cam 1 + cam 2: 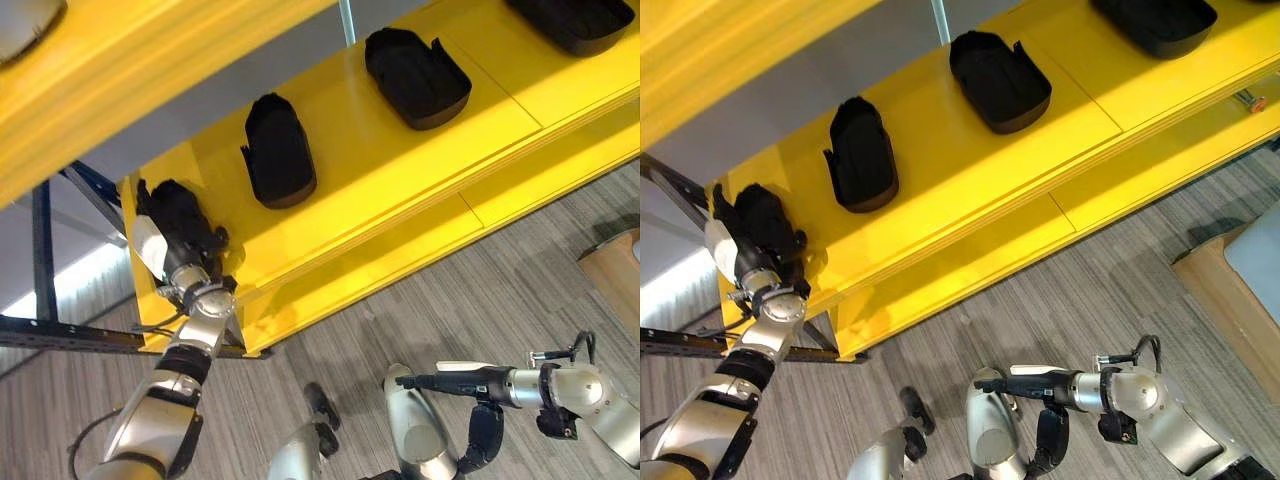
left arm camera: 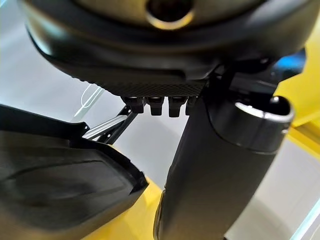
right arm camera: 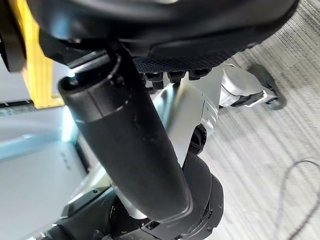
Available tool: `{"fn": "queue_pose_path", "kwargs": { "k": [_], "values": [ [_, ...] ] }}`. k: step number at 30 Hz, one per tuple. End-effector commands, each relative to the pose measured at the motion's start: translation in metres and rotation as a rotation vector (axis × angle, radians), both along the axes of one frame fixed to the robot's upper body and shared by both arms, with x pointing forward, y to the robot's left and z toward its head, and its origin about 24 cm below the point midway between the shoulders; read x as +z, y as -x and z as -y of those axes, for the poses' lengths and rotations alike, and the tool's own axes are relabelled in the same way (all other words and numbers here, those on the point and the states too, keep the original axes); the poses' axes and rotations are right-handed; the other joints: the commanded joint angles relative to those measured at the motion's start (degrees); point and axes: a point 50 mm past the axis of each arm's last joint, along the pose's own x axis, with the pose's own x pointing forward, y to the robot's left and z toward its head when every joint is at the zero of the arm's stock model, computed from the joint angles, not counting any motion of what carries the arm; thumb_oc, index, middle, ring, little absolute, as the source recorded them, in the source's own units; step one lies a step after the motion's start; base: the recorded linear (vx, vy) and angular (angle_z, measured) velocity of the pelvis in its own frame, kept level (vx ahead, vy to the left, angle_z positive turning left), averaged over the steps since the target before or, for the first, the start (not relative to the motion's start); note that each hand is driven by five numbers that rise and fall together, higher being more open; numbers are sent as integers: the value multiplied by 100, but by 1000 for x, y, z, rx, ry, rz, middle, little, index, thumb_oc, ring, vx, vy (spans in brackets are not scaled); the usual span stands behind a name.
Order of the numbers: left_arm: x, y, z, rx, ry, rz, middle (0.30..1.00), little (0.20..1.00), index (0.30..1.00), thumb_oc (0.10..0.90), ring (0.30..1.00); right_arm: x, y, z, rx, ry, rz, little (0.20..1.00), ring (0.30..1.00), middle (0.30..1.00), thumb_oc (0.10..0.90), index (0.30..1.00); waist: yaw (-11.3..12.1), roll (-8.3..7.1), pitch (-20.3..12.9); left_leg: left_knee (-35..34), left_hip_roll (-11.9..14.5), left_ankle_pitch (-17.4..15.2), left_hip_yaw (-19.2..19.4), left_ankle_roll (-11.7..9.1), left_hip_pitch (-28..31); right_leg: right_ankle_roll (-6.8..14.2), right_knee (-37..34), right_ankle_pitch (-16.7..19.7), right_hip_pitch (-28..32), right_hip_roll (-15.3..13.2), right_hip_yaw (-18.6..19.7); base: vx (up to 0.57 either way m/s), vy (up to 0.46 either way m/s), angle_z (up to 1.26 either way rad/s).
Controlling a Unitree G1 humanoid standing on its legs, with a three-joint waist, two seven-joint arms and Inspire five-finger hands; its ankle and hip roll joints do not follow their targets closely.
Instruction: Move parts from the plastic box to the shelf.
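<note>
placing a part at the left end of the yellow shelf

reaching up from the lower left, the left hand (image 1: 178,232) sits at the left end of the yellow shelf (image 1: 400,170), against a black moulded part (image 2: 60,185) that lies on the shelf board just beside it. in the left wrist view the part's rim shows close under the palm, with the thumb (image 2: 220,170) standing apart from it; whether the fingers grip the part or are loose beside it i cannot tell, since they are hidden behind the hand's bulk. three more black parts are on the same board: one (image 1: 279,150) near the hand, a second (image 1: 416,77) further right, and a third (image 1: 585,20) at the far right edge, all lying apart from one another.

the right hand (image 1: 487,432) hangs low over the grey floor (image 1: 520,290), well away from the shelf, and carries nothing; its fingers are straight and open. a wooden-edged object (image 1: 612,275) shows at the right edge; i cannot tell whether it is the plastic box.

judging by this, the step in hand is setting down, or having just set down, the fourth part. the next move likely calls for freeing the left hand without dragging the part off the shelf's end, then drawing the arm clear of the shelf's lip and turning for another part.
</note>
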Motion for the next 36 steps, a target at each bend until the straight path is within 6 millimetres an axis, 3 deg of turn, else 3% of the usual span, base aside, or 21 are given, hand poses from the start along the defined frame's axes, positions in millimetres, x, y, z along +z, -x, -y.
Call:
{"fn": "queue_pose_path", "kwargs": {
  "k": [1, 3, 6, 9, 19, 24, 28, 30, 36],
  "values": [
    [80, -1, -15, 32, -276, 275, 1000, 1000, 1000, 900, 1000, 23, -21, -45, -14, -341, 237, 1000, 1000, 1000, 900, 1000, 169, -303, -218, 685, -20, -676, -70, 120, -310, 211, -1129, 400, 227, -107, -251, -408, -274, 10],
    [106, 0, -16, 39, -413, 331, 1000, 1000, 1000, 900, 1000, 26, -27, -52, -25, -384, 276, 1000, 1000, 1000, 900, 1000, 276, -380, -109, 738, 15, -679, -121, 148, -511, 212, -1170, 484, 87, -56, -262, -323, -211, 1],
    [123, 6, -17, 35, -513, 400, 1000, 1000, 1000, 900, 1000, 28, -30, -58, -38, -420, 305, 1000, 1000, 1000, 900, 1000, 389, -437, -33, 786, 34, -694, -178, 193, -684, 211, -1184, 534, -26, -26, -291, -210, -146, 6],
    [142, 11, -5, -40, -640, 484, 1000, 1000, 1000, 900, 1000, 29, -33, -63, -50, -449, 334, 1000, 1000, 1000, 900, 1000, 523, -467, 44, 760, 34, -677, -253, 234, -825, 206, -1228, 572, -121, 26, -349, -164, -106, 1],
    [165, 27, 24, -232, -729, 616, 1000, 1000, 1000, 900, 1000, 36, -39, -66, -85, -503, 387, 1000, 1000, 1000, 900, 1000, 799, -473, 78, 664, 7, -650, -402, 305, -984, 176, -1349, 596, -202, 107, -502, -69, -54, 8],
    [188, 53, 52, -326, -757, 862, 1000, 1000, 1000, 900, 1000, 32, -38, -76, -123, -540, 411, 1000, 1000, 1000, 900, 1000, 1015, -519, 65, 646, -2, -641, -512, 316, -1060, 146, -1428, 601, -182, 157, -618, -55, -116, 19],
    [191, 59, 65, -447, -815, 838, 1000, 1000, 1000, 900, 1000, 32, -37, -78, -130, -545, 418, 1000, 1000, 1000, 900, 1000, 1055, -502, 68, 595, -11, -637, -526, 319, -1058, 146, -1469, 604, -183, 176, -637, -16, -21, 0],
    [177, 68, 71, -593, -912, 709, 1000, 1000, 1000, 900, 1000, 33, -36, -74, -146, -550, 438, 1000, 1000, 1000, 900, 1000, 1130, -420, 77, 494, -47, -643, -531, 338, -1042, 155, -1557, 605, -188, 179, -676, -87, -22, 1],
    [175, 70, 70, -598, -923, 706, 1000, 1000, 1000, 900, 1000, 33, -36, -73, -147, -549, 438, 1000, 1000, 1000, 900, 1000, 1133, -409, 74, 478, -49, -640, -538, 337, -1037, 155, -1575, 605, -178, 179, -680, -12, -2, 1]
  ]
}}
